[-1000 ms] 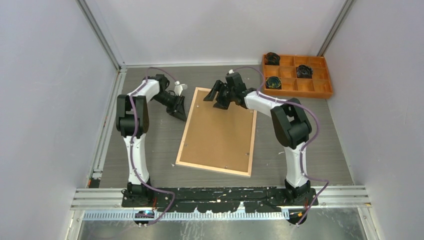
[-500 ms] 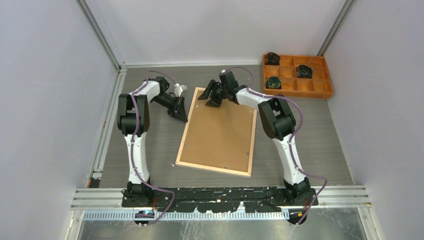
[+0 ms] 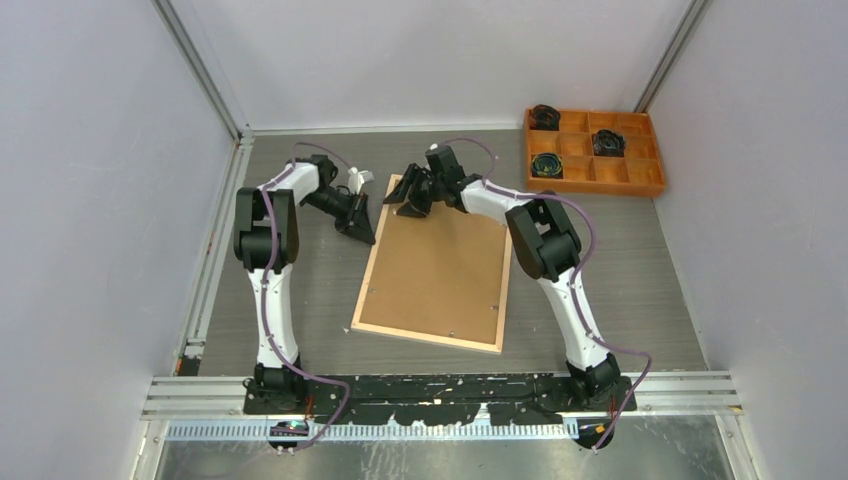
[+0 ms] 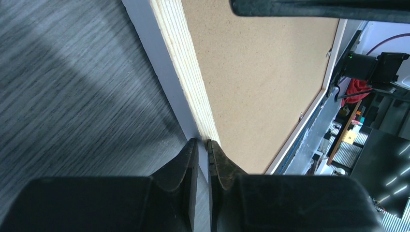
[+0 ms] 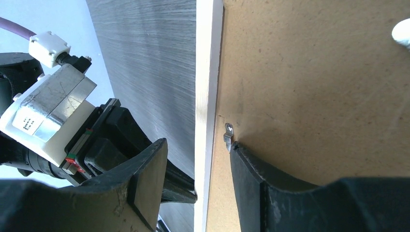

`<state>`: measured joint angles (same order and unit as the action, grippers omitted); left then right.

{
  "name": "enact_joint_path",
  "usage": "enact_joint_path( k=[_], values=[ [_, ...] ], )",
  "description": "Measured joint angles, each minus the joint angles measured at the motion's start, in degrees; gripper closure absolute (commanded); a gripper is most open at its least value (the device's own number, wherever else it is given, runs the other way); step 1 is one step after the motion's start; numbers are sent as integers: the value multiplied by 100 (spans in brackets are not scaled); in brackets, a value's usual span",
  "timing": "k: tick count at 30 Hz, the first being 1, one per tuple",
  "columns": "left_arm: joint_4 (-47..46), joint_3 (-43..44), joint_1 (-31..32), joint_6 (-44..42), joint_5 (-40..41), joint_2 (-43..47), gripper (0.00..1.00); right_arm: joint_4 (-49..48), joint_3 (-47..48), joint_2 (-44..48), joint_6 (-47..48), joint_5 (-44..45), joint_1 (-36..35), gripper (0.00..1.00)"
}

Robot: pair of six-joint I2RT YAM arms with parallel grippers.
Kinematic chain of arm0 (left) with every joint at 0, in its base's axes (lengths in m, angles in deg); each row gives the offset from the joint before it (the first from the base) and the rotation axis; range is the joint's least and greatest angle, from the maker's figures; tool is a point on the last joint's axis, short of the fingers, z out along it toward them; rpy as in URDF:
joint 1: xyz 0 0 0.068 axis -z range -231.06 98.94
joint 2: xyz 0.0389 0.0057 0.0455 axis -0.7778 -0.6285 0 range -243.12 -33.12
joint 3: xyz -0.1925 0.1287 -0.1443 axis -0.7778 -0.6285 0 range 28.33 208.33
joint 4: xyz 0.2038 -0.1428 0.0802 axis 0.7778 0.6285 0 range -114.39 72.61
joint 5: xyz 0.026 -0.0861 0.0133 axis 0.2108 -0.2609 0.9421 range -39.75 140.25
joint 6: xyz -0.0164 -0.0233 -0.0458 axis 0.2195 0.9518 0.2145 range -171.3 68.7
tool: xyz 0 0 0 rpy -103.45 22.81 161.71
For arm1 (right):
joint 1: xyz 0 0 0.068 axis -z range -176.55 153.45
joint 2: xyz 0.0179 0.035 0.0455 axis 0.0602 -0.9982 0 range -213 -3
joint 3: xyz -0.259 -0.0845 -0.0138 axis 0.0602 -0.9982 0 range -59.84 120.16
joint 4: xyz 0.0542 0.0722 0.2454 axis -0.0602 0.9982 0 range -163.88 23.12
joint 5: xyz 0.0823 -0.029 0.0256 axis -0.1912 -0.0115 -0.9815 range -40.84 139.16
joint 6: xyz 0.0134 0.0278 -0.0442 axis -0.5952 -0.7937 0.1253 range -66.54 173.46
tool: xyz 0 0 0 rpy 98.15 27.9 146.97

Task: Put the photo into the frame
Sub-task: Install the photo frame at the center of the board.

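Grey table [image 3: 640,260], frame [image 3: 371,266] face-down, right end effector [image 3: 411,198] straddling its far-left rail

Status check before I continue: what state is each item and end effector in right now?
Frame: lying flat, wood back up.
Backing board: sitting in the frame.
Photo: not in view.
Left end effector: shut, tips at the frame's left rail.
Right end effector: open, straddling the left rail near its far corner, beside a metal tab.
Tray: some compartments hold dark items, others empty.
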<state>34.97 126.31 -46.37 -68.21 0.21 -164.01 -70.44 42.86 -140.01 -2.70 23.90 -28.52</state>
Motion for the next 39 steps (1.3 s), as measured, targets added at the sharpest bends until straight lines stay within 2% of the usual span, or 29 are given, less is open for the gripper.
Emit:
enact_joint_path(
  k=[29,35,39],
  values=[
    [-149,-175,-9,-116,-22,114,88,-245,238,-286,-546,-85,-50,47],
    [-125,-186,-7,-205,-13,138,87,-496,-369,96,-540,-81,4,36],
    [-50,-229,-11,-308,26,179,87,-422,-1117,767,-387,-68,166,21]
  ],
)
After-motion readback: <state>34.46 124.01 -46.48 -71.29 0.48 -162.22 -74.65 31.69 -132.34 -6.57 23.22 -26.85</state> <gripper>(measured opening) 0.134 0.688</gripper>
